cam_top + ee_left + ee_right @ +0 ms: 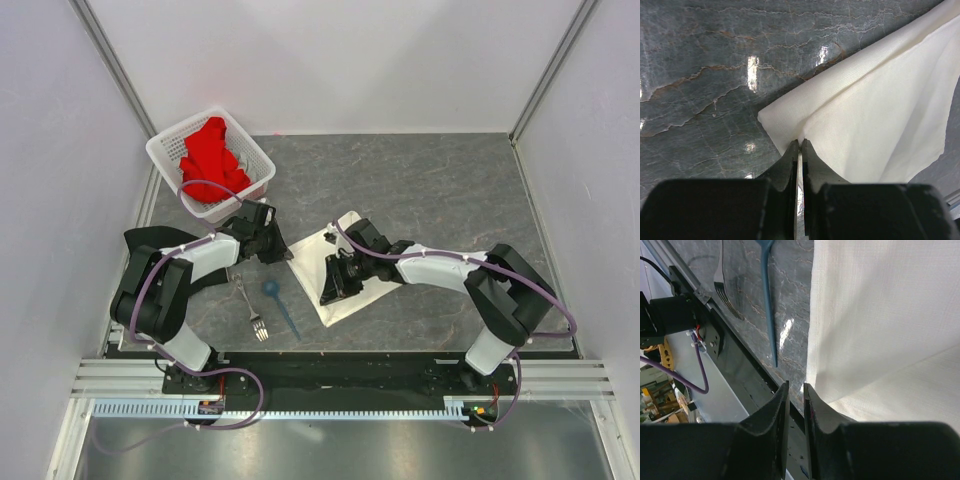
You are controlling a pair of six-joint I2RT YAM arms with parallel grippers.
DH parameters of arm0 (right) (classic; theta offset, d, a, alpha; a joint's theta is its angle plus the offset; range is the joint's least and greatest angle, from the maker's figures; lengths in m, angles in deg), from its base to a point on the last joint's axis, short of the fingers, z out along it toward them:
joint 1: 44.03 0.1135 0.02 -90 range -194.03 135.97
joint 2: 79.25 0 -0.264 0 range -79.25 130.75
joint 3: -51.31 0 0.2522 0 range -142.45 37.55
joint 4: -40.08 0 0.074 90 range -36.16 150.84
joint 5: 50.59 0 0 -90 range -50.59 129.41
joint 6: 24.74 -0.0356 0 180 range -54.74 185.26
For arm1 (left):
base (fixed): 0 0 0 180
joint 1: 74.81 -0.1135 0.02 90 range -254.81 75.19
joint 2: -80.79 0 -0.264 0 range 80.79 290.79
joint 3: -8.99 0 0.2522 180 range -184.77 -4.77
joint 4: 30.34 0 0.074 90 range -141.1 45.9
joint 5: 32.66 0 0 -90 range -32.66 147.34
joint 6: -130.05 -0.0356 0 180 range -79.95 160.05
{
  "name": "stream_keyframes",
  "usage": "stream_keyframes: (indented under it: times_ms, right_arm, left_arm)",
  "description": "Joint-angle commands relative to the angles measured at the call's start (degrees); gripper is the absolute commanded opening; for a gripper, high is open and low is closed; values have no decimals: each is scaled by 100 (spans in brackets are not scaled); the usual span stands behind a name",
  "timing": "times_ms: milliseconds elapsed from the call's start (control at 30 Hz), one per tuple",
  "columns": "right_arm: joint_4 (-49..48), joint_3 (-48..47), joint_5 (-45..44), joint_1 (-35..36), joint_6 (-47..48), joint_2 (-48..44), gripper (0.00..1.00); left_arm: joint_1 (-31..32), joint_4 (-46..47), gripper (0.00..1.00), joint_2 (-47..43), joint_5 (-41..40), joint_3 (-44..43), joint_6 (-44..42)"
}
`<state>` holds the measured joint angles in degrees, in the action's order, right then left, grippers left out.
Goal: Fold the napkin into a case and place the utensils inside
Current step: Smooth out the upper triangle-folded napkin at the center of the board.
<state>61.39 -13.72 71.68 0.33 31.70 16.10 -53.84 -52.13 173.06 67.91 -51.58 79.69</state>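
From above, the table (440, 180) is a slab of grey, veined stone, closed in on three sides by plain white walls (350, 60) with metal posts in the far corners. A black rail (330, 372) runs along the near edge, where both arms are bolted. In the far-left corner stands a white perforated basket (163, 158) with a red cloth (212, 155) heaped in it. The napkin (338, 308) lies near the table's middle, turned like a diamond. The left gripper (283, 252) is at its left corner and the right gripper (328, 293) is over its near-left edge. The fork (250, 305) and the blue spoon (282, 308) lie side by side toward the near edge, left of the napkin.

In the left wrist view the stone (715, 75) is glossy, with brown veins and bright lamp glints. The left gripper (800, 146) has its jaws pressed almost together, pinching the napkin (875, 125) at its corner and holding it at the surface.

In the right wrist view the right gripper (795, 390) has its jaws a narrow slit apart, with nothing visible between them. The edge of the napkin (880, 315) runs just beside one fingertip. Past it the spoon (769, 305) and the fork (722, 285) lie on the stone, beside a purple cable (695, 370) at the table's edge.
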Motion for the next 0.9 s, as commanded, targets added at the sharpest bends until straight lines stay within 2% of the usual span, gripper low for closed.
stream_keyframes:
  times_ms: [0,300,500,700,867]
  right_arm:
    - [-280,169,25,108,-159,-8,24]
    - [-694,547,86,257,-370,168,24]
    - [-106,145,-246,205,-37,-218,24]
    - [395,-531,-564,-532,305,-351,27]
    - [615,-1559,-801,-1367,561,281,30]
  left_arm:
    - [3,135,7,37,-99,-13,9]
    - [-14,83,7,265,-143,-144,-52]
    - [-14,-23,8,388,-213,-364,-167]
    - [-14,-76,8,353,-187,-399,-220]
    - [-5,-102,9,362,-231,-443,-263]
